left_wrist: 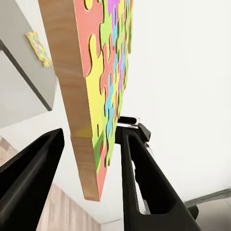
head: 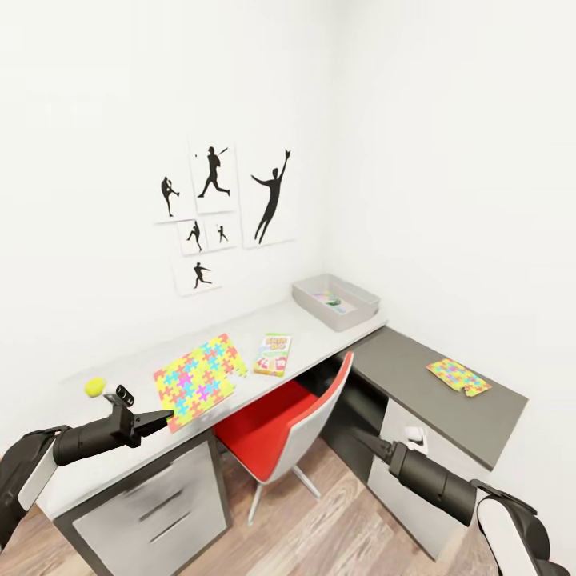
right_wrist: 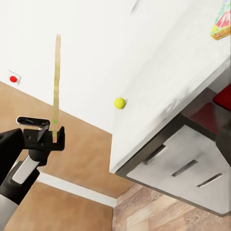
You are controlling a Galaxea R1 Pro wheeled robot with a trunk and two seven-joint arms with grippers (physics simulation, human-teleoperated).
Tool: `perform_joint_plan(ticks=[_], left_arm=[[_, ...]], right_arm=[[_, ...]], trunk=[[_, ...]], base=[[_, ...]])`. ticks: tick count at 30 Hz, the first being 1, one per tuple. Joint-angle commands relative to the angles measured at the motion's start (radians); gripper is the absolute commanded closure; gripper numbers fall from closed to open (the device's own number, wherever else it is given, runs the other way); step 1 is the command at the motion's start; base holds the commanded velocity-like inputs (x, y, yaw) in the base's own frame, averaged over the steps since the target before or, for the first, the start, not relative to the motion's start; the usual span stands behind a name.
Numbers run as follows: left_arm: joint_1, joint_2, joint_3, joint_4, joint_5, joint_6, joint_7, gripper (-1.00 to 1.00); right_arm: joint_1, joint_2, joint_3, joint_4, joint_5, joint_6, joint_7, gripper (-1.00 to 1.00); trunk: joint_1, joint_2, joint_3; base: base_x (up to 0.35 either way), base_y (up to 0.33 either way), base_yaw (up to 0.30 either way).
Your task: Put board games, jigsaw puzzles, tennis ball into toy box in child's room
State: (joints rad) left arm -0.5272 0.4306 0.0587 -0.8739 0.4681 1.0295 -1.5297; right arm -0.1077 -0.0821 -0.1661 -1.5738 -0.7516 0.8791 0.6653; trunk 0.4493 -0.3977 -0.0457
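Observation:
My left gripper [head: 158, 419] is shut on the edge of a multicoloured jigsaw puzzle [head: 200, 379], holding it in the air at the table's [head: 316, 336] left end. In the left wrist view the puzzle [left_wrist: 96, 91] stands between my two black fingers [left_wrist: 144, 178]. Seen from the right wrist, the puzzle [right_wrist: 57, 77] is edge-on above the left gripper [right_wrist: 47, 134]. The tennis ball [head: 95, 387] [right_wrist: 120, 102] rests near the table's left edge. A SKIP-BO board game [head: 273, 354] lies mid-table. The second jigsaw puzzle [head: 458, 375] lies on the dark lower unit. The grey toy box [head: 352, 308] sits in the corner.
A red-and-white swivel chair [head: 280, 424] is tucked under the table between my arms. My right gripper [head: 364, 438] hangs low beside the chair, in front of the dark lower unit. Something colourful lies in the toy box. A red wall button [right_wrist: 13, 78] is low on the wall.

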Motion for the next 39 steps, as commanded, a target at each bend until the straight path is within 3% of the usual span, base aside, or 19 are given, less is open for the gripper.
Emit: perform_joint_plan(ticks=[1, 9, 14, 26, 39], left_arm=[[-0.001, 0.000, 0.000, 0.000, 0.001, 0.011, -0.003, 1.00], [-0.001, 0.000, 0.000, 0.000, 0.001, 0.011, -0.003, 1.00], [-0.001, -0.001, 0.000, 0.000, 0.001, 0.011, -0.003, 1.00], [-0.001, -0.001, 0.000, 0.000, 0.001, 0.009, -0.003, 1.00], [-0.001, -0.001, 0.000, 0.000, 0.001, 0.009, -0.003, 1.00]], right_arm=[[-0.001, 0.000, -0.002, 0.000, 0.000, 0.005, 0.003, -1.00], [-0.001, -0.009, -0.020, 0.003, -0.010, 0.009, 0.008, -1.00], [-0.001, -0.014, -0.045, 0.001, -0.003, 0.064, -0.002, -1.00], [-0.001, -0.011, -0.150, 0.006, -0.012, 0.093, -0.013, -1.00], [-0.001, -0.013, -0.159, 0.008, -0.012, 0.099, -0.013, -1.00]], trunk=[[0.001, -0.002, -0.001], [0.001, -0.002, 0.000], [0.001, -0.002, 0.000], [0.001, -0.002, 0.000], [0.001, -0.002, 0.000]], base=[[0.000, 0.000, -0.162], [0.000, 0.000, -0.035], [0.000, 0.000, -0.001], [0.000, 0.000, -0.001], [0.000, 0.000, -0.238]])
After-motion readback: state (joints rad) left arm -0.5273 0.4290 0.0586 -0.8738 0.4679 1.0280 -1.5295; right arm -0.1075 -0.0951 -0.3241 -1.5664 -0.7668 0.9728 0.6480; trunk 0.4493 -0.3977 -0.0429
